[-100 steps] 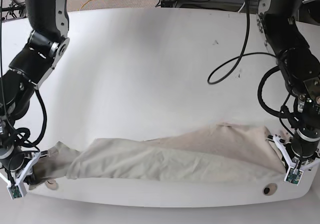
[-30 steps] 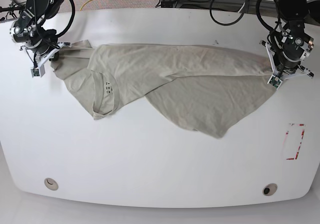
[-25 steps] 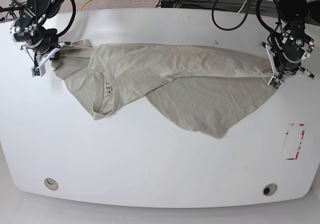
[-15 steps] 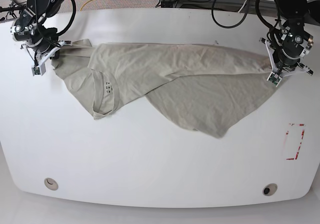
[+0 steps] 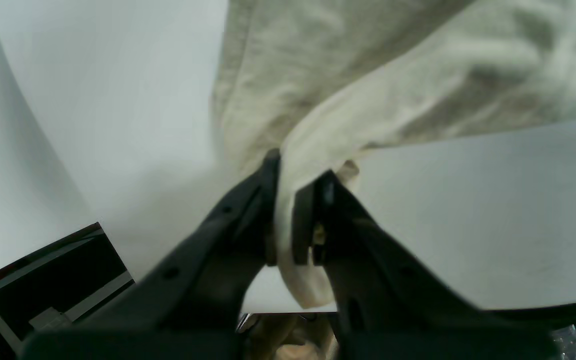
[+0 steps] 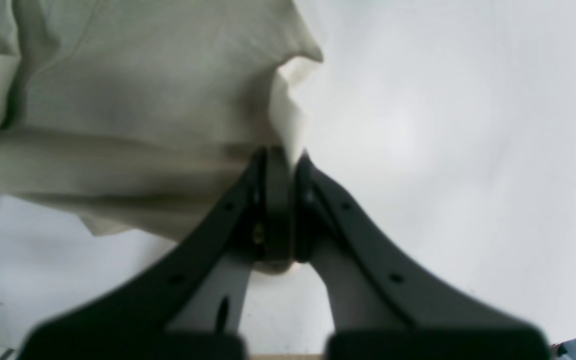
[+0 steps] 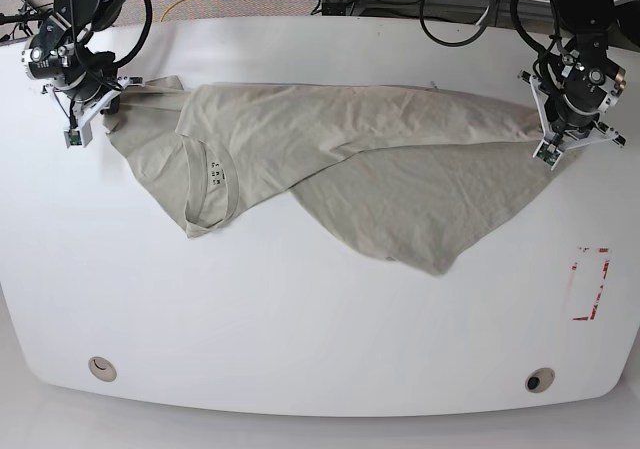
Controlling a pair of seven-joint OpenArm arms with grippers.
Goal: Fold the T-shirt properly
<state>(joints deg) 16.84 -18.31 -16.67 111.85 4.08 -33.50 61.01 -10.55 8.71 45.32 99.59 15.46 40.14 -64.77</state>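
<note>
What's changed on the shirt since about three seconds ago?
Both arms carried the T-shirt from the table's near edge to the far side, where it lies spread out with the collar showing. In the last second both grippers crept slightly farther back. Unchanged: the left gripper and right gripper remain shut on its ends.

I see the white table [image 7: 300, 329] carrying the T-shirt [image 7: 380, 169], spread crumpled across its far half; a red-outlined rectangle [image 7: 588, 284] marks its right side.
</note>
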